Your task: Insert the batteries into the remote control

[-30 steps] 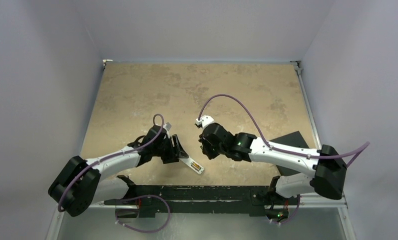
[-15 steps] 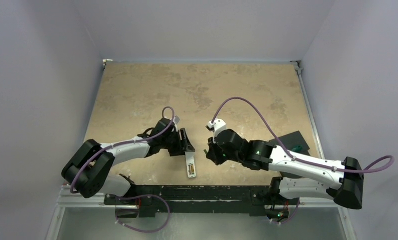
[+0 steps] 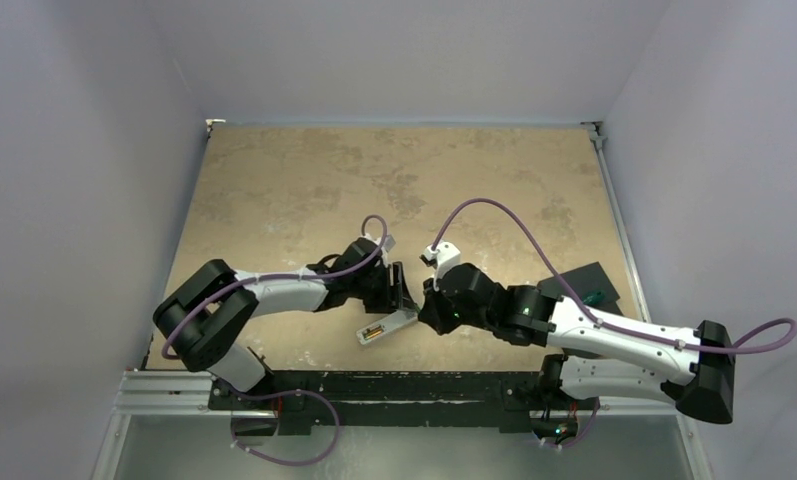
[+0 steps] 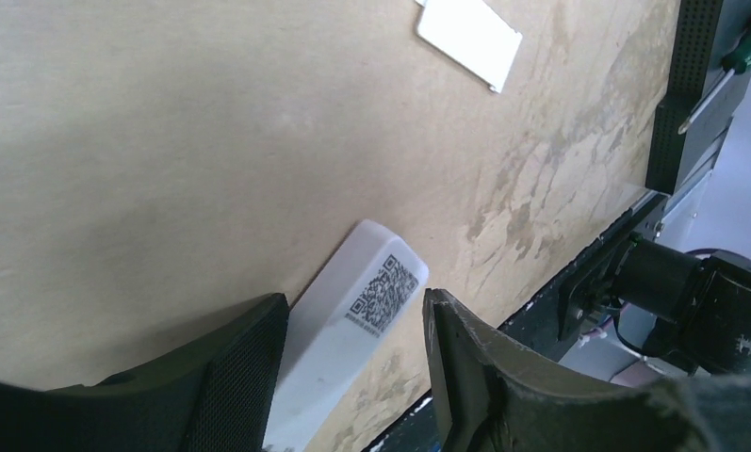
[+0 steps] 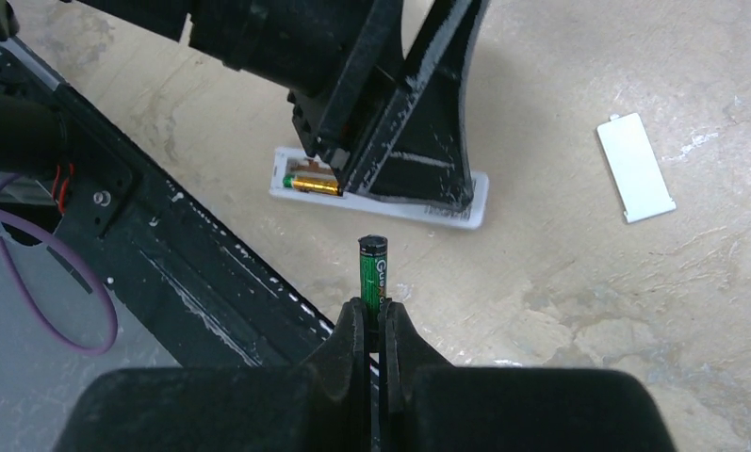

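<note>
My left gripper (image 3: 401, 290) straddles the remote control (image 4: 351, 331), fingers loosely on either side of it. The remote lies on the worktop (image 3: 294, 180), back side up (the QR label shows). In the right wrist view a gold battery (image 5: 313, 185) sits in the recess at the remote's 9 o'clock end. My right gripper (image 5: 373, 311) is clamped on the dark battery (image 5: 373, 267), which points to 12 o'clock at the remote, near it but not touching. A loose white cover (image 5: 635, 169) lies at 2 o'clock.
</note>
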